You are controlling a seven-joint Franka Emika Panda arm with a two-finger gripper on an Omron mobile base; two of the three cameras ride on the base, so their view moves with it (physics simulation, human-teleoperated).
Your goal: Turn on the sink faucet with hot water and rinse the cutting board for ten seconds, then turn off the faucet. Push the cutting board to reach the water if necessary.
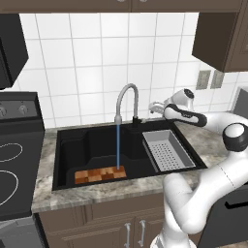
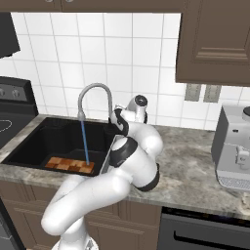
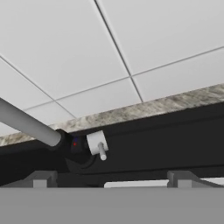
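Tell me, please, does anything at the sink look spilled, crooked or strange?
Nothing stands out. The water falls straight from the faucet onto the cutting board, which lies flat in the sink. The grey tray sits level. The open gripper is beside the faucet's base.

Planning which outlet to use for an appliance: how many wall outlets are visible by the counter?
2: wall outlets and sit side by side on the tiles under the upper cabinet, above the counter. Others may be hidden.

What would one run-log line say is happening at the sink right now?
faucet: on | water: hitting cutting board in sink | gripper: open, by faucet handle, holding nothing
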